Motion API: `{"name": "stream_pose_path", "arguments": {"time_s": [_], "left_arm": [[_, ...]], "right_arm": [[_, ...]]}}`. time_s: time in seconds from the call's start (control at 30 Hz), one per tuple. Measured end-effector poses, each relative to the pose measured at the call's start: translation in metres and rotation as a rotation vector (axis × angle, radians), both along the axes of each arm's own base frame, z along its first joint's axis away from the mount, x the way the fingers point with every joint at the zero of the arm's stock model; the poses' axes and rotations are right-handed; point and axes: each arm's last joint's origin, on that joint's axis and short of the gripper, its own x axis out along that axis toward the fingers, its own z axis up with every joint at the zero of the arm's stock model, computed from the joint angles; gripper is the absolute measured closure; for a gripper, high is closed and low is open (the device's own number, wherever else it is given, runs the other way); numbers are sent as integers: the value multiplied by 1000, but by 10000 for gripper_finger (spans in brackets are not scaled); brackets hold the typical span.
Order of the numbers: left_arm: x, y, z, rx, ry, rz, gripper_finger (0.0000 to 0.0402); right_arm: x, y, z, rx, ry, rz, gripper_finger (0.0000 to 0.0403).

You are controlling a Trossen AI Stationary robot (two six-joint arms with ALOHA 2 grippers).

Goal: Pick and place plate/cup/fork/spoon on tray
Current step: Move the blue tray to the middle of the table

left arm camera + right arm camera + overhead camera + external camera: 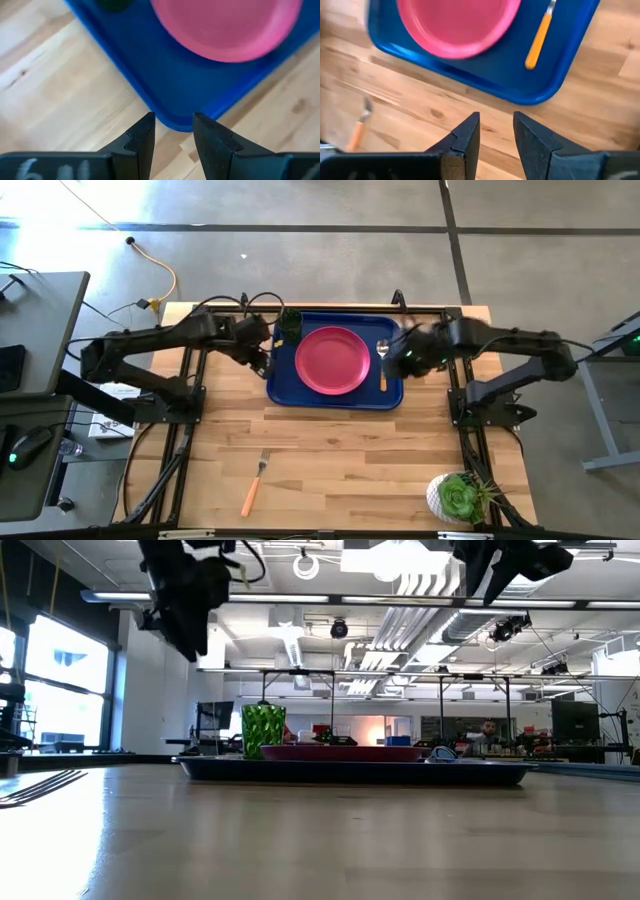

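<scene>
The blue tray (282, 387) lies at the table's far middle. On it rest the pink plate (332, 360), the green cup (290, 326) upright in its far left corner, and the orange-handled spoon (383, 366) along its right side. The fork (254, 486) lies flat on the table near the front edge, left of centre. My left gripper (262, 361) hovers open and empty at the tray's left edge. My right gripper (406, 361) hovers open and empty at the tray's right edge, beyond the spoon (539, 40).
A green succulent in a white pot (459, 498) stands at the table's front right corner. Bare wood lies between the tray and the fork. In the low view both arms hang well above the table, the left one (190, 610) up and to the left of the cup (263, 730).
</scene>
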Motion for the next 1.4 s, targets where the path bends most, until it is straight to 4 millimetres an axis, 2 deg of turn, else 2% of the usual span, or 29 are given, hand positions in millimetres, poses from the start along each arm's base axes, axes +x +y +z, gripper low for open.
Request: {"name": "stream_pose_path", "arguments": {"time_s": [0.33,0.7,1.1,1.4], "left_arm": [[-9,-19,13,59,-31,-185,282],[-8,-28,12,74,-14,-276,282],[-8,-28,12,75,-14,-275,282],[-8,-28,12,75,-15,-274,282]], "right_arm": [[56,39,-52,6,176,15,293],[96,71,-115,39,337,8,293],[127,75,-171,43,394,-4,293],[133,65,-191,7,442,-25,293]]}}
